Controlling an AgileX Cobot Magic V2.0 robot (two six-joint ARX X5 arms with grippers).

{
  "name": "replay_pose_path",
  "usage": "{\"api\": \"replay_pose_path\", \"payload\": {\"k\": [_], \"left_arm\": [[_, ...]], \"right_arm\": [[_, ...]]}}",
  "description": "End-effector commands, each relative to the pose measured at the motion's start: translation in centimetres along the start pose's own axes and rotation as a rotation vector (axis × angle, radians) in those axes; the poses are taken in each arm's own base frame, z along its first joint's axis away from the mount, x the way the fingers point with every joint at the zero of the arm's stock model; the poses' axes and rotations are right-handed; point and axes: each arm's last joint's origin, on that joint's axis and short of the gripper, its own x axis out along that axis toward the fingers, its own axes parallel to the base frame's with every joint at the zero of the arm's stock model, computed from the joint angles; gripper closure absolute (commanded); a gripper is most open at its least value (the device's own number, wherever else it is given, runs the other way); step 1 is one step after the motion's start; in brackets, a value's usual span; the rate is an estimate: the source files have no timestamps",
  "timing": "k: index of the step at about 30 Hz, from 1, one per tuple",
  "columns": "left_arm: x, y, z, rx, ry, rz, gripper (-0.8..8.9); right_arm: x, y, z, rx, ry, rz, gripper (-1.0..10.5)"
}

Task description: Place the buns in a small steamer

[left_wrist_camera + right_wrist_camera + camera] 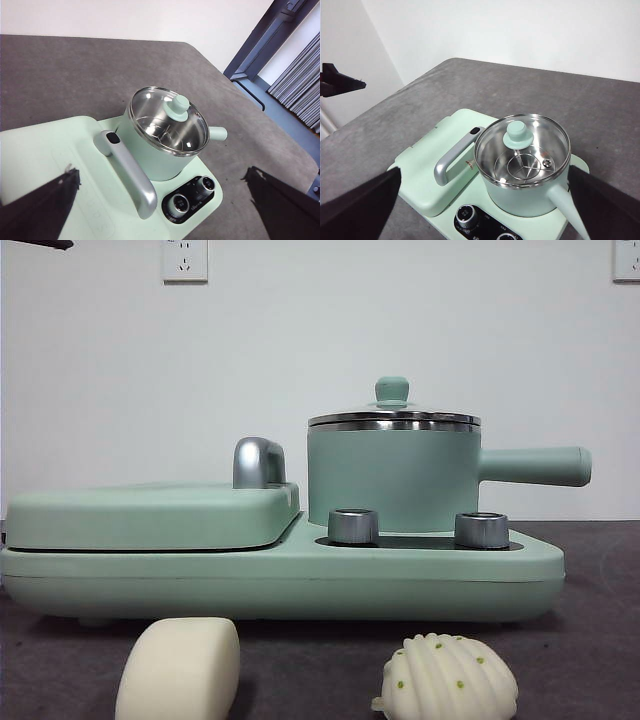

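**Two buns on the table, steamer lidded, both grippers held high and open**

Nearest to us in the front view lie the two buns on the grey table (600, 640): the smooth loaf bun (180, 668) to one side and the ridged bun (447, 676) with green dots to the other, well apart from each other and just in front of the cooker base (290, 575).

Behind them we see the mint-green base carrying two steel knobs (353, 526). On one half lies the flat griddle cover (150, 512) with its chrome handle (258, 462). On the other half stands the small steamer (392, 475), upright, its straight side handle (535, 466) pointing away from the cover. Its glass lid (394, 418) with a green knob sits on the steel rim.

From the wrist views we look down on the steamer from above. The left gripper (165, 220) has its jaws spread wide and grips nothing; the right gripper (485, 220) likewise stands open and holds nothing. Through the lid we see a steel rack inside the pot.
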Motion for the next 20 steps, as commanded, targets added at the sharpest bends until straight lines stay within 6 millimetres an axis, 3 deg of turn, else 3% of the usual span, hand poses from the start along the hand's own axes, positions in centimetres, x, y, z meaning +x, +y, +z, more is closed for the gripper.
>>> {"api": "replay_pose_path", "payload": {"k": [1,6,10,20], "left_arm": [[0.2,-0.1,0.9,-0.018,-0.007,-0.012,2.60],[1.6,0.3,2.0,-0.027,0.018,-0.022,2.60],[3.8,0.6,3.4,-0.027,0.058,-0.053,2.60],[13.3,-0.8,6.8,0.079,0.180,-0.116,2.59]], "right_arm": [[-0.2,0.2,0.5,0.029,-0.018,0.004,3.3],[-0.2,0.2,0.5,0.038,-0.018,0.004,3.3],[-0.2,0.2,0.5,0.039,-0.017,0.004,3.3],[-0.2,0.2,0.5,0.039,-0.017,0.004,3.3]]}}
